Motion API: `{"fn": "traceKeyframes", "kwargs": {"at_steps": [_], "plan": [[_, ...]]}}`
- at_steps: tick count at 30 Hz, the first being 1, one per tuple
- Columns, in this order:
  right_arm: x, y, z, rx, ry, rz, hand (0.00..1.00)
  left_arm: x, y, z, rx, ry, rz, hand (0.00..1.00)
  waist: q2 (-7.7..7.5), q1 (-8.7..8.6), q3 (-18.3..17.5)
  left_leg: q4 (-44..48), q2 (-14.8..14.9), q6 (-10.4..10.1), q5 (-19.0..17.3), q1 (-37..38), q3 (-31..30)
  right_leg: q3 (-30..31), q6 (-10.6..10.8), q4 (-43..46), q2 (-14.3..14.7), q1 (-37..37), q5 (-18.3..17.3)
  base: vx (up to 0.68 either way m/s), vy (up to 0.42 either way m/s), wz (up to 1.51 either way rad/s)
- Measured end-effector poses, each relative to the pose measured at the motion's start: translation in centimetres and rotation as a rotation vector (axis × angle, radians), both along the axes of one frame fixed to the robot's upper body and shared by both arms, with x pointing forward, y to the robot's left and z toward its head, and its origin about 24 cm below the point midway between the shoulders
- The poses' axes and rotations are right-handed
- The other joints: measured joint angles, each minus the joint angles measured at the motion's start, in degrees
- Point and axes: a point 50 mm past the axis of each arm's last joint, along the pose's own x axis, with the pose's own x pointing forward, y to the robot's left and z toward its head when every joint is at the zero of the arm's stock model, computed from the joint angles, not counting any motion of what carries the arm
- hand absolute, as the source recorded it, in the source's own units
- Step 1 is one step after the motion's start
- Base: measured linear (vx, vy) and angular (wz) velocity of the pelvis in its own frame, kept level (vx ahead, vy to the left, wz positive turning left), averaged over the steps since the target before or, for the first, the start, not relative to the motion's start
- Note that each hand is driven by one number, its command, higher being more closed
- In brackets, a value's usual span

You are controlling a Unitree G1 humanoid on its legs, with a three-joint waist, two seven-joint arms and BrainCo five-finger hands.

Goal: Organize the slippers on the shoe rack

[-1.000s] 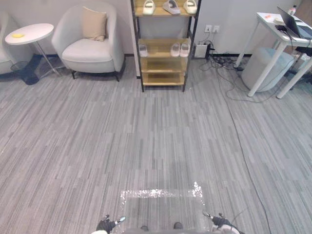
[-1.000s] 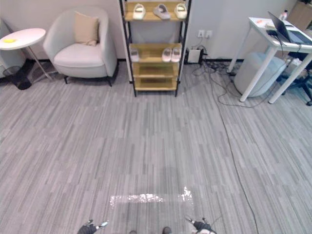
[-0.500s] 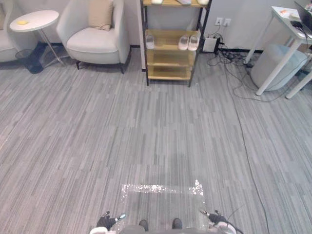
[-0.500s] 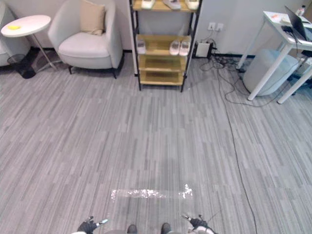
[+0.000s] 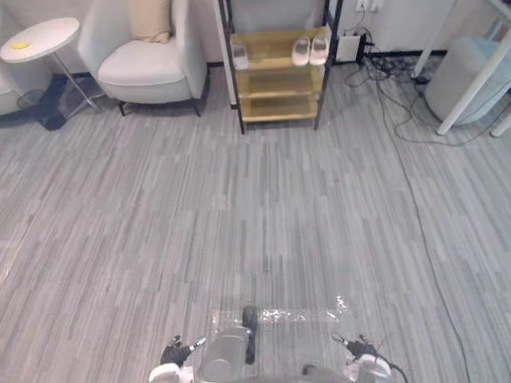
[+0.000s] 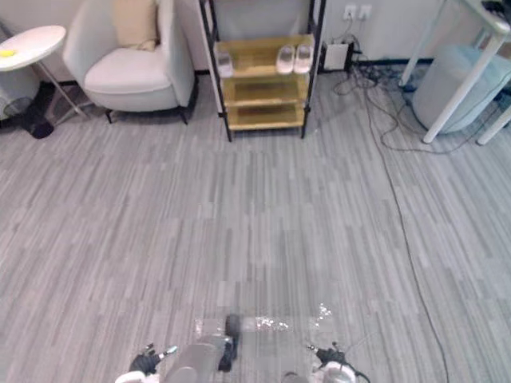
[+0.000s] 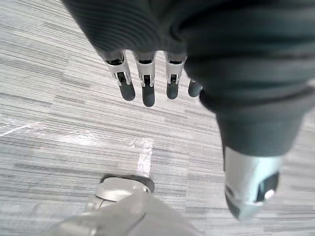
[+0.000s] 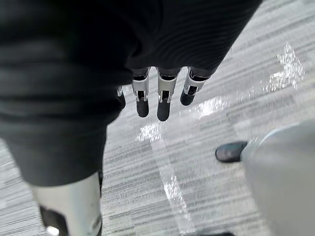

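Change: the whole picture has shifted since a moment ago, so the camera has moved, not the furniture. The rack's top shelf has slid out past the upper edge, and the slippers lie where they did.
Meaning for the task: this looks like the approach stage. No slipper has been touched, and the robot is well apart from the rack.
Rack: a black-framed shoe rack with wooden shelves [image 5: 277,80] stands against the far wall, across a grey striped carpet floor [image 5: 263,215].
Rack contents: the highest shelf in view holds a pair of white slippers [image 5: 310,51] side by side at its right end and a single pale slipper [image 5: 240,56] at its left end. The two shelves below look bare.
Left hand: the left hand [image 7: 146,78] hangs low at the robot's side, fingers straight and relaxed, holding nothing.
Right hand: the right hand [image 8: 165,93] hangs the same way, fingers loose and pointing at the carpet, with nothing in it.
Surroundings: a light grey armchair [image 5: 152,64] stands just left of the rack, with a round white side table [image 5: 40,38] farther left.
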Motion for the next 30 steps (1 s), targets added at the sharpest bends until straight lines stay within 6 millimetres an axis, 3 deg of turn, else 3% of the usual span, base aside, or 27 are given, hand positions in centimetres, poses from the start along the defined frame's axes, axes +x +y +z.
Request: {"fn": "traceKeyframes", "kwargs": {"at_steps": [2, 3, 4, 6, 7, 8, 10, 11, 12, 14, 16, 17, 18, 19, 20, 21, 22, 23, 24, 25, 26, 27, 28, 29, 30], "plan": [[0.3, 0.3, 0.1, 0.006, -0.013, 0.002, 0.0, 0.1, 0.1, 0.0, 0.002, -0.003, 0.006, 0.0, -0.63, 0.8, -0.06, 1.77, 0.0, 1.03, -1.5, 0.73, 1.6, 0.6, 0.53, 3.93, -0.56, -1.0, -0.29, 0.46, 0.17, -0.39], [0.3, 0.7, 0.1, 0.016, -0.017, 0.005, 0.0, -0.1, 0.1, 0.0, 0.002, 0.001, 0.007, 0.0, -1.22, 1.81, -0.2, 1.92, -0.5, 2.31, -3.77, 4.33, 3.11, 1.79, 1.75, 12.3, -1.28, -2.76, -0.07, 0.47, 0.178, -0.5], [0.3, 0.8, 0.0, 0.018, -0.016, 0.006, 0.0, -0.1, 0.1, 0.0, 0.002, 0.001, 0.005, 0.0, -1.27, 1.85, -0.23, 1.71, -0.54, 2.46, -4.25, 5.29, 3.35, 2.0, 2.52, 14.77, -1.43, -3.4, 0.28, 0.46, 0.164, -0.42], [-0.1, 1.3, -0.1, 0.018, -0.007, 0.05, 0.0, -0.2, 0.3, 0.1, 0.009, 0.001, -0.009, 0.0, -1.94, 1.72, -0.7, 0.37, -1.34, 3.25, -6.94, 9.9, 3.67, 3.2, 9.47, 31.91, -2.2, -9.61, 4.83, 0.39, 0.115, -0.14], [-0.4, 1.5, -0.2, 0.025, 0.002, 0.063, 0.0, -0.1, 0.5, 0.1, 0.015, 0.002, -0.014, 0.0, -2.38, 1.46, -0.69, -0.22, -1.9, 3.5, -8.03, 12.44, 3.31, 3.43, 10.3, 40.94, -2.73, -13.31, 6.18, 0.43, 0.076, 0.06], [-0.3, 1.3, 0.0, 0.018, -0.015, 0.064, 0.0, -0.1, 0.5, 0.1, 0.016, 0.003, -0.013, 0.0, -2.57, 0.63, -0.72, -1.2, -2.37, 3.81, -9.22, 15.68, 2.49, 2.2, 7.54, 49.18, -3.06, -17.18, 4.57, 0.44, 0.059, 0.17], [0.1, 0.9, 0.3, 0.004, -0.039, 0.063, 0.0, -0.1, 0.5, 0.1, 0.014, 0.003, -0.011, 0.0, -2.16, -0.59, -0.39, -3.8, -2.19, 4.12, -9.87, 21.2, 1.3, -1.67, 3.69, 51.55, -2.99, -20.93, 1.53, 0.46, 0.005, 0.27], [0.2, 0.6, 0.4, -0.002, -0.044, 0.063, 0.0, 0.0, 0.3, 0.1, 0.009, 0.003, -0.011, 0.0, -1.46, -1.36, -0.02, -5.47, -1.53, 4.2, -9.93, 24.08, 0.81, -4.49, 1.73, 49.29, -2.65, -22.46, -0.24, 0.57, -0.046, 0.36], [0.5, 0.5, 0.5, -0.005, -0.053, 0.065, 0.0, 0.4, 0.0, 0.1, -0.005, -0.012, 0.003, 0.0, -1.08, -1.75, 0.1, -7.06, 0.23, 4.2, -9.93, 27.6, 0.08, -8.37, -0.68, 40.69, -0.78, -24.85, -1.33, 0.47, -0.061, 0.31], [0.7, 0.5, 0.6, -0.003, -0.061, 0.068, 0.0, 0.8, -0.1, 0.2, -0.012, -0.023, 0.003, 0.0, -1.0, -2.4, 0.07, -7.41, 1.72, 4.19, -9.94, 29.03, -0.94, -9.74, -1.99, 30.33, 1.44, -26.72, 0.44, 0.46, -0.104, 0.47], [0.7, 0.5, 0.5, -0.001, -0.05, 0.074, 0.0, 0.8, -0.3, 0.1, -0.022, -0.022, 0.0, 0.0, -1.5, -3.65, -0.19, -8.6, 2.39, 3.07, -10.58, 30.83, -3.7, -8.91, -2.68, 13.18, 4.09, -26.96, 9.31, 0.49, -0.153, 0.62], [0.0, 0.7, 0.1, 0.009, -0.027, 0.068, 0.0, 0.7, -0.2, 0.1, -0.022, -0.022, 0.002, 0.0, -2.57, -3.71, -0.62, -8.67, 1.48, 1.56, -11.61, 32.38, -5.69, -8.45, -4.06, 8.53, 4.47, -27.1, 16.57, 0.62, -0.256, 0.41], [0.6, -0.2, 0.4, -0.011, -0.042, 0.072, 0.0, 0.5, -1.0, -0.2, -0.048, -0.006, 0.019, 0.0, -0.12, -3.43, -1.41, -6.7, 4.51, 0.43, -13.36, 33.93, -8.76, -8.6, -6.39, 12.62, 6.48, -27.17, 17.19, 0.61, -0.268, 0.3], [0.6, -0.1, 0.4, -0.009, -0.04, 0.074, 0.0, 0.3, -1.3, -0.3, -0.057, -0.003, 0.023, 0.0, 0.46, -3.4, -1.89, -5.65, 4.92, 0.41, -13.32, 33.44, -9.12, -8.97, -6.28, 12.68, 6.83, -27.07, 16.12, 0.51, -0.239, 0.21], [0.5, -0.2, 0.4, -0.012, -0.041, 0.071, 0.0, 0.3, -2.2, -0.4, -0.083, -0.005, 0.035, 0.0, 2.12, -3.8, -2.41, -1.89, 6.07, 0.39, -13.35, 32.39, -10.1, -10.21, -6.74, 12.38, 7.95, -25.83, 14.62, 0.51, -0.219, 0.25], [0.6, -0.5, 0.5, -0.02, -0.05, 0.061, 0.0, 0.3, -2.8, -0.5, -0.104, -0.01, 0.061, 0.0, 3.77, -3.82, -2.39, 5.91, 7.23, -0.53, -12.69, 29.48, -10.33, -11.61, -7.4, 11.35, 9.15, -23.59, 13.05, 0.5, -0.22, 0.29], [0.6, -0.6, 0.6, -0.023, -0.052, 0.058, 0.0, 0.3, -3.1, -0.5, -0.119, -0.013, 0.079, 0.0, 4.27, -3.85, -2.42, 12.7, 7.77, -1.82, -11.26, 26.67, -9.97, -12.19, -7.52, 10.76, 9.78, -22.24, 12.04, 0.5, -0.213, 0.32], [0.7, -0.7, 0.6, -0.02, -0.056, 0.048, 0.0, 0.5, -3.5, -0.5, -0.136, -0.021, 0.102, 0.0, 4.72, -3.82, -2.07, 23.98, 8.76, -2.83, -6.95, 21.92, -9.85, -12.49, -8.14, 9.24, 10.66, -19.47, 11.19, 0.55, -0.168, 0.27], [0.8, -0.1, 0.7, -0.001, -0.073, 0.028, 0.0, 1.2, -3.3, -0.1, -0.129, -0.06, 0.103, 0.0, 4.91, -3.03, -0.73, 40.91, 11.73, -3.44, -6.03, 14.29, -8.04, -12.73, -9.8, 5.44, 12.76, -12.71, 9.55, 0.46, -0.122, 0.19], [0.9, 0.0, 0.7, 0.002, -0.074, 0.027, 0.0, 1.3, -3.2, -0.1, -0.127, -0.063, 0.103, 0.0, 4.75, -2.99, -0.57, 41.83, 11.92, -3.48, -6.38, 13.62, -7.8, -12.76, -10.06, 5.15, 12.86, -12.04, 9.33, 0.52, -0.129, 0.1], [1.0, 0.9, 0.6, 0.032, -0.083, 0.007, 0.0, 1.8, -2.8, 0.2, -0.114, -0.086, 0.101, 0.0, 3.59, -2.66, 0.13, 45.08, 12.39, -3.53, -8.47, 9.91, -5.96, -12.78, -10.29, 3.78, 13.02, -8.86, 8.35, 0.28, -0.105, 0.06], [1.2, 1.6, 0.6, 0.058, -0.091, -0.01, 0.0, 2.2, -2.3, 0.6, -0.099, -0.109, 0.094, 0.0, 2.08, -2.03, 0.23, 42.7, 12.0, -2.5, -10.95, 5.05, -3.53, -12.56, -9.97, 1.5, 12.73, -5.54, 7.61, 0.34, -0.131, 0.03], [1.2, 1.9, 0.6, 0.066, -0.091, -0.015, 0.0, 2.4, -2.2, 0.7, -0.097, -0.117, 0.094, 0.0, 1.85, -1.72, 0.33, 40.17, 11.68, -1.99, -11.79, 3.95, -2.69, -12.33, -9.43, 0.82, 12.63, -4.46, 7.52, 0.33, -0.106, -0.03], [1.2, 2.1, 0.6, 0.077, -0.091, -0.033, 0.0, 2.6, -2.2, 0.8, -0.099, -0.13, 0.099, 0.0, 1.58, -1.21, 0.35, 32.53, 10.37, -1.77, -12.66, 1.83, -1.87, -11.92, -8.94, -0.45, 12.34, -2.65, 7.09, 0.34, -0.02, -0.16], [1.3, 2.0, 0.6, 0.079, -0.093, -0.042, 0.0, 2.8, -2.4, 0.9, -0.107, -0.138, 0.103, 0.0, 1.88, -0.5, 0.54, 18.53, 7.64, -1.7, -11.63, 0.31, -1.76, -11.14, -8.54, -1.33, 11.35, -1.12, 5.78, 0.37, 0.031, -0.15]]}}
